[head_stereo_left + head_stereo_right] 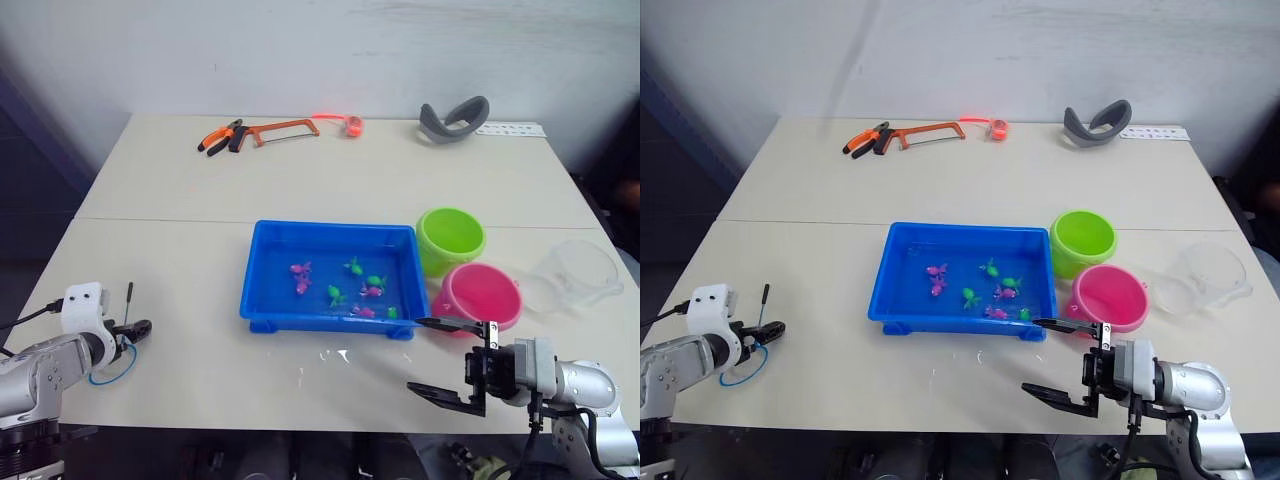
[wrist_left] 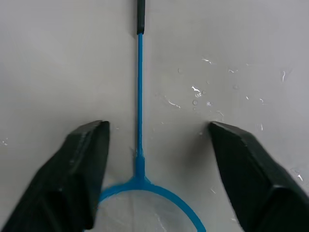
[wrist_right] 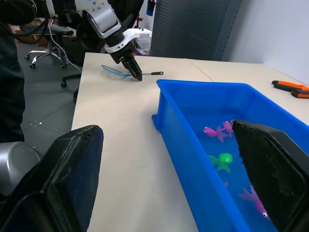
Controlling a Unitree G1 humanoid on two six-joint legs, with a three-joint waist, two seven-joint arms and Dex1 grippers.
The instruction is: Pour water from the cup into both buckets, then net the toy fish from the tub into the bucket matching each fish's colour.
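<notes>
The net's (image 2: 139, 145) hoop is cut off at the frame edge.

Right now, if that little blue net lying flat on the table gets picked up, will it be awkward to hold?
Probably a bit fiddly. The net lies flat on the table, and its thin handle leaves little to grip for the open left pincer straddling it. It looks very light, so it may skid if nudged. Water droplets nearby could make it slippery.
</notes>
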